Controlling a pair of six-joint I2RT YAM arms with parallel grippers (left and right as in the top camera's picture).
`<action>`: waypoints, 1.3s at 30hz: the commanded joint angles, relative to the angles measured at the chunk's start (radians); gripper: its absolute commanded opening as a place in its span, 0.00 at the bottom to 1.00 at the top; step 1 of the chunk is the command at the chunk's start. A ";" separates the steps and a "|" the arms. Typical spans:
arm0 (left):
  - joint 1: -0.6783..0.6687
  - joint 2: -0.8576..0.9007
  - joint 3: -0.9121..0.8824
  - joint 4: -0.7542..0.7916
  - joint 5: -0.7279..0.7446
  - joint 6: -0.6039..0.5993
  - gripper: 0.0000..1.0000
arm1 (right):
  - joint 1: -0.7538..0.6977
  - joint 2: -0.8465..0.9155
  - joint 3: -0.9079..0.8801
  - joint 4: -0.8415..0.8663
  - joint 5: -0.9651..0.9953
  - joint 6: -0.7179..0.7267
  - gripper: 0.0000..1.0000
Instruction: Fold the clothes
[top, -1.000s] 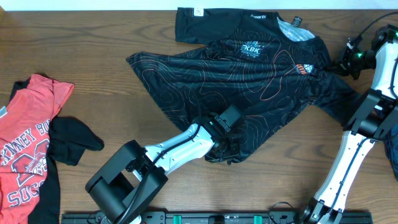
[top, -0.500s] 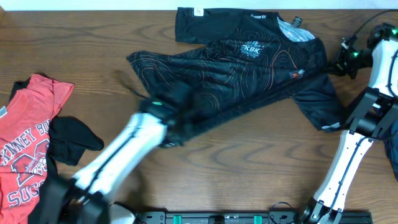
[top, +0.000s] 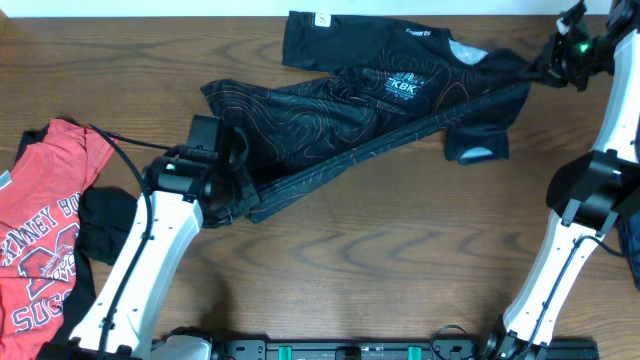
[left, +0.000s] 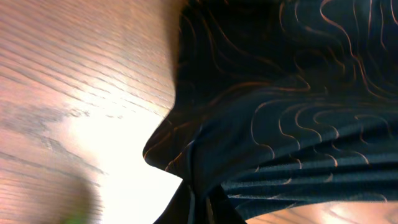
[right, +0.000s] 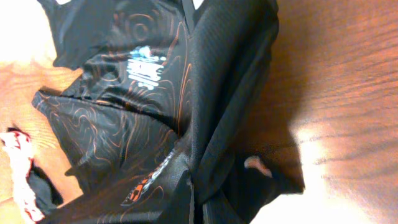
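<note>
surface: wooden table (top: 400, 260) | rear: black jersey (top: 380, 110), stretched | left edge: red T-shirt (top: 50, 200), dark piece (top: 115, 222)

Black jersey (top: 340, 110), orange contours; red, seemingly white-lettered T-shirt (top: 50, 200).

Black contour-lined jersey (top: 380, 110) stretched diagonally across table, red T-shirt (top: 50, 175) crumpled far left

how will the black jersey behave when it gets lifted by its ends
Probably floppy: the black jersey folds into a ridge between its pulled ends, one sleeve flopped flat. Likely light and thin, since it bunches into fine creases.
</note>
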 joint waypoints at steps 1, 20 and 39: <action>0.054 -0.005 0.039 -0.033 -0.184 0.056 0.06 | -0.009 -0.094 0.012 0.008 0.161 -0.019 0.01; 0.264 -0.005 0.497 -0.032 -0.187 0.205 0.06 | 0.029 -0.183 0.011 -0.074 0.164 -0.034 0.01; 0.264 -0.005 0.814 -0.061 -0.299 0.281 0.06 | 0.040 -0.389 0.012 0.016 0.238 -0.022 0.01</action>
